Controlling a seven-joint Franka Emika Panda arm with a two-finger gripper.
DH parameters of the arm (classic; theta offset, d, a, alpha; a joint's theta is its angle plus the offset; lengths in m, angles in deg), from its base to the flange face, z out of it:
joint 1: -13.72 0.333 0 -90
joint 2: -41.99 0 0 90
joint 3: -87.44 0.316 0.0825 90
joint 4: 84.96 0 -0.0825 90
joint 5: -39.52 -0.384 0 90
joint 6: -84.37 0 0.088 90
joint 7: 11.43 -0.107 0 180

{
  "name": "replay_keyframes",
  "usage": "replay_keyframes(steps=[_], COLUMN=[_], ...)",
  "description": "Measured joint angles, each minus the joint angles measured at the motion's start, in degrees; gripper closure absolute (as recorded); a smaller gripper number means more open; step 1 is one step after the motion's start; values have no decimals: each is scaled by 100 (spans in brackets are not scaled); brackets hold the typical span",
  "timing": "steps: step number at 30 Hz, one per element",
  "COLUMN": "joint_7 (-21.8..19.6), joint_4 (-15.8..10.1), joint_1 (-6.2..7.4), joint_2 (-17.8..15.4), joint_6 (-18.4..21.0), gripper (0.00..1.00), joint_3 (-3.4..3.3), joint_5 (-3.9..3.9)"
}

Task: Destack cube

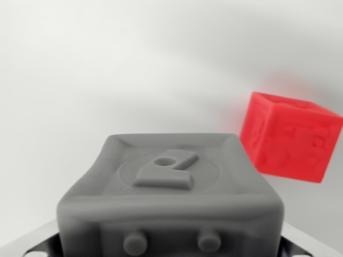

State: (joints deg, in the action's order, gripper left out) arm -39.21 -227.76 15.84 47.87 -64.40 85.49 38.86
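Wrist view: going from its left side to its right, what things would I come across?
Grey cube with a raised figure on its top face → red cube, off to the wrist view's right on the white surface.

Wrist view only; the arm and wrist lie outside the frame. Of the gripper (170,247), only small portions show at the bottom edge: a light grey metallic finger (27,243) with a dark ribbed pad at the lower left corner, and a matching sliver at the lower right corner. Both fingers sit on opposite sides of a grey block that fills the space between them. Contact with the block's sides cannot be confirmed, as the fingertips are hidden
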Motion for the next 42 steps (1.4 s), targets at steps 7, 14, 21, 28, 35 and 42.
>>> replay_keyframes(steps=[7,14,21,28,35,42], joint_7=[-28,-62,-95,-123,-148,-178], joint_4=[-69,-132,-177,-227,-261,-289], joint_1=[102,204,304,400,485,570], joint_2=[-85,-172,-242,-317,-378,-408], joint_6=[15,36,57,83,111,117], gripper=[100,100,100,100,100,100], joint_3=[58,124,188,256,332,389], joint_5=[15,24,32,38,40,43])
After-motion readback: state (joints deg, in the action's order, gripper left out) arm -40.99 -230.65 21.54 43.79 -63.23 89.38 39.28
